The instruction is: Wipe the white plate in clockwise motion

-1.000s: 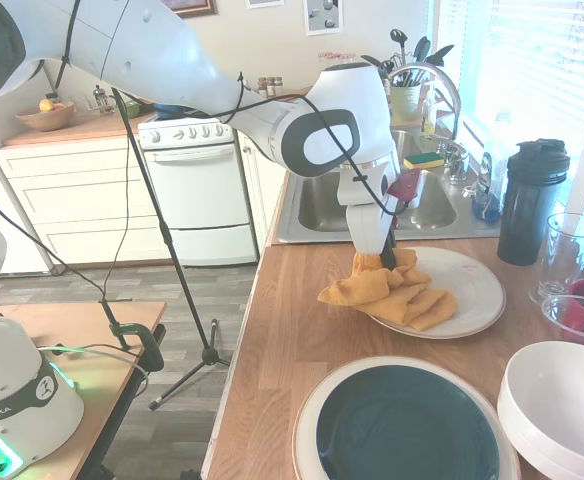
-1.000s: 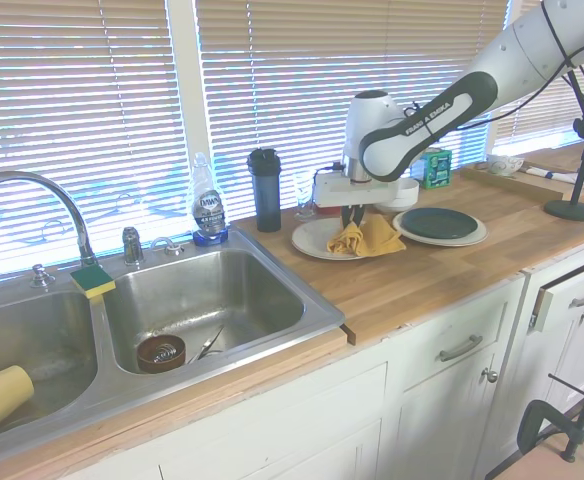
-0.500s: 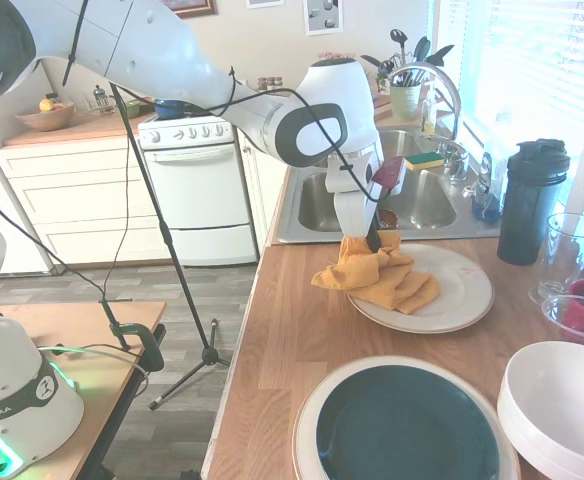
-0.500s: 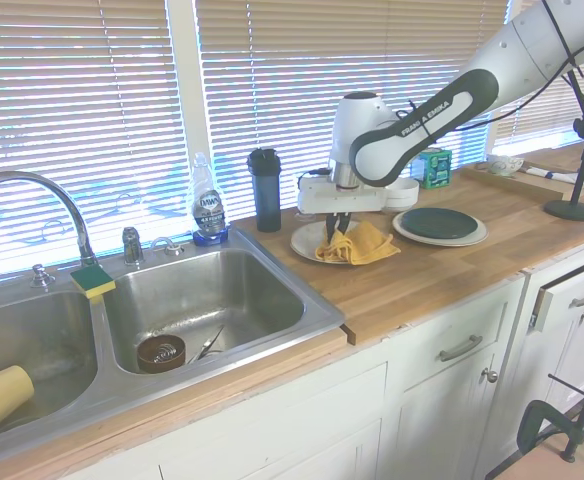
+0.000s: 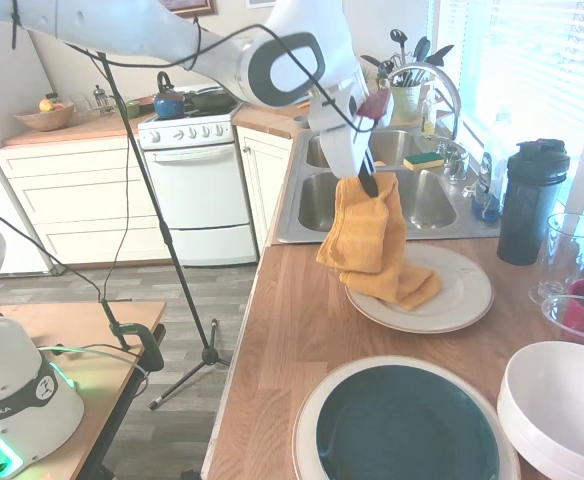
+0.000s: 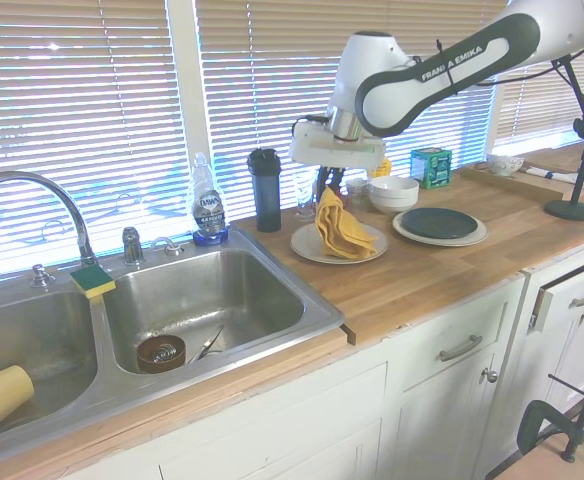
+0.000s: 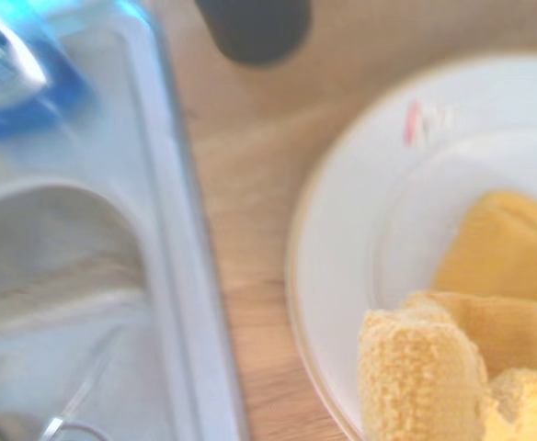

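A sunlit kitchen with slatted window blinds and a long wooden countertop [image 5: 292, 350] running beside a stainless steel double sink [image 6: 202, 300]. My two-finger gripper [image 5: 368, 184] is raised above the counter, pinched closed on the top edge of a mustard-yellow cloth [image 5: 370, 245]. The cloth hangs down in folds, and its lower end rests on the flat round cream-white plate [image 5: 462, 295]. That plate sits on the wood just beside the sink, with a thin brownish rim line and a tiny reddish mark [image 7: 422, 121] near its edge. A tall black shaker bottle [image 5: 530, 200] stands near the plate by the window. Closer to the front edge lie a larger plate with a dark green centre [image 5: 402, 425] and deep white bowls [image 5: 562, 410].
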Motion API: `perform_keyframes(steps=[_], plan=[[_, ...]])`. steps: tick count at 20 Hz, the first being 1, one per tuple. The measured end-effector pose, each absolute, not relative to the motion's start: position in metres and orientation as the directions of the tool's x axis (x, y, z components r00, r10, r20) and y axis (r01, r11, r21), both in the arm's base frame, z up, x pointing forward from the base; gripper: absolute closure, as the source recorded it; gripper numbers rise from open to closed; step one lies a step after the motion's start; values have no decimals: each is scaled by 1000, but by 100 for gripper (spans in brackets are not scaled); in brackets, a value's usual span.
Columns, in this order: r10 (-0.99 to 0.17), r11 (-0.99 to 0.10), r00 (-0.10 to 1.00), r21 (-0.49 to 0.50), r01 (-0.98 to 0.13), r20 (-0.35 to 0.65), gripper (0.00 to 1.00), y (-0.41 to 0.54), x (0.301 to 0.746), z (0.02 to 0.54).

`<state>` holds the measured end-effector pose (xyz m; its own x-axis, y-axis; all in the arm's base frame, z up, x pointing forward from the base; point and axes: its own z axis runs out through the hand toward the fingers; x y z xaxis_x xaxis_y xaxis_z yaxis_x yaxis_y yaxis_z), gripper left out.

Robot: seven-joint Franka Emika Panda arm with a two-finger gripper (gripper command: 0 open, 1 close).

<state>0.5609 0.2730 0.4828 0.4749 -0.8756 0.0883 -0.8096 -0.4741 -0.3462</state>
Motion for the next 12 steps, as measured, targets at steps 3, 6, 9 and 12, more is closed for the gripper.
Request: perform_keyframes(steps=[3, 6, 9, 12], plan=[[-887, -451, 453, -366, -814, 87, 100, 262, 553, 522], [-906, -416, 413, -366, -832, 91, 100, 235, 542, 568], [-921, -384, 376, -380, -842, 97, 100, 200, 532, 613], [-933, -357, 342, -395, -846, 111, 100, 166, 529, 645]])
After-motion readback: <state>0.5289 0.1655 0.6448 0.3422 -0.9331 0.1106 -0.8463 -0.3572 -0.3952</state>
